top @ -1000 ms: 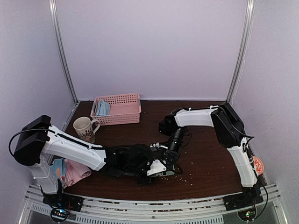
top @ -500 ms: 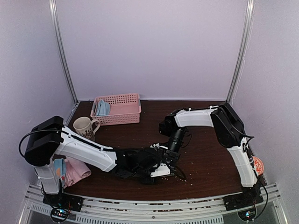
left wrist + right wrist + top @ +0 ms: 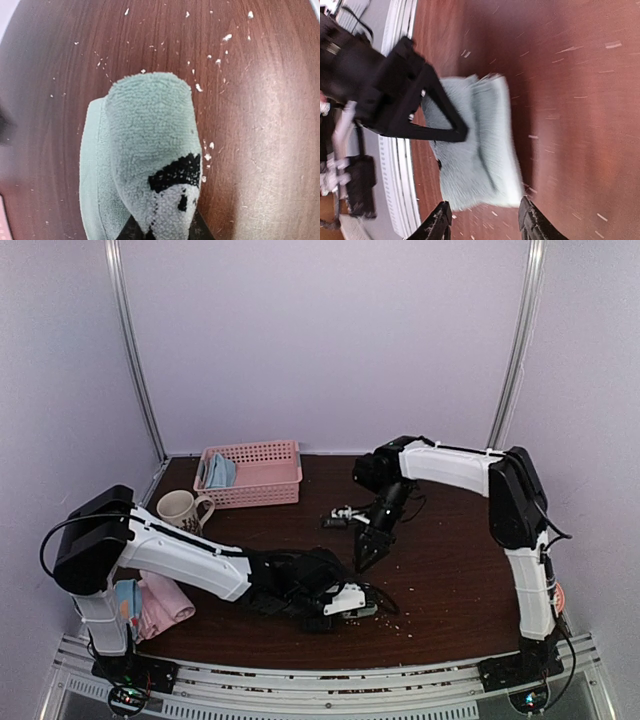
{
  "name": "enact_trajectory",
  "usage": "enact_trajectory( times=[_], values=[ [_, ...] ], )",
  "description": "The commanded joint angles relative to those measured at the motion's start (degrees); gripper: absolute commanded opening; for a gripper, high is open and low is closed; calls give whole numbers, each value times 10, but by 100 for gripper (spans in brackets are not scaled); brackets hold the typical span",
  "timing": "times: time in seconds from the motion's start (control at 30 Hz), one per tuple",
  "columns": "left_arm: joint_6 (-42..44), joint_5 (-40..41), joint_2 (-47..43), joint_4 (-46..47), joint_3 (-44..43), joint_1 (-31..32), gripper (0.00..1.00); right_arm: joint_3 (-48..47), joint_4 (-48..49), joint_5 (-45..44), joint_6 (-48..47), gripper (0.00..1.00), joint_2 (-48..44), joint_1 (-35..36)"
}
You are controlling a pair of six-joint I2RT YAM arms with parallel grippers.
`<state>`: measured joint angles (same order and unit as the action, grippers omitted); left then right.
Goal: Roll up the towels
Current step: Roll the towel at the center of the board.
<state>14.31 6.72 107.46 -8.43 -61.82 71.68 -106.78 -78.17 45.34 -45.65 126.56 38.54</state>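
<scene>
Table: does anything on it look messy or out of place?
Yes: white specks lie scattered over the dark table, thickest beside the green towel. They look like lint or crumbs, but I cannot tell which. Nothing else stands out.

The sage green towel (image 3: 145, 150) lies doubled over, front centre; pink towel (image 3: 165, 606) left; blue towel (image 3: 219, 472) in basket (image 3: 262, 490).
</scene>
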Motion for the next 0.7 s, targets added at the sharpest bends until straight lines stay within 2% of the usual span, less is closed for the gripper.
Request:
enact_trajectory(
  times=[0.0, 0.13, 0.2, 0.27, 0.37, 0.43, 0.53, 0.67],
  values=[
    [-66, -116, 34, -66, -22, -34, 12, -61, 9, -1, 58, 47, -80, -60],
    [-110, -235, 68, -97, -60, -85, 13, -63, 78, 36, 145, 47, -150, -108],
    [-125, -280, 93, -120, -84, -106, 14, -61, 99, 22, 144, 47, -197, -115],
    [-137, -318, 117, -141, -105, -123, 15, -43, 95, 37, 98, 47, -241, -115],
    [-162, -383, 147, -150, -124, -150, 16, 7, 40, 105, -32, 47, -299, -107],
    [-181, -424, 164, -147, -130, -167, 16, 52, 13, 119, -95, 47, -324, -85],
    [-200, -480, 185, -140, -134, -186, 16, 113, 20, 55, -121, 44, -351, -19],
    [-209, -510, 205, -138, -144, -200, 16, 222, 132, -80, -62, 40, -393, 78]
  ],
)
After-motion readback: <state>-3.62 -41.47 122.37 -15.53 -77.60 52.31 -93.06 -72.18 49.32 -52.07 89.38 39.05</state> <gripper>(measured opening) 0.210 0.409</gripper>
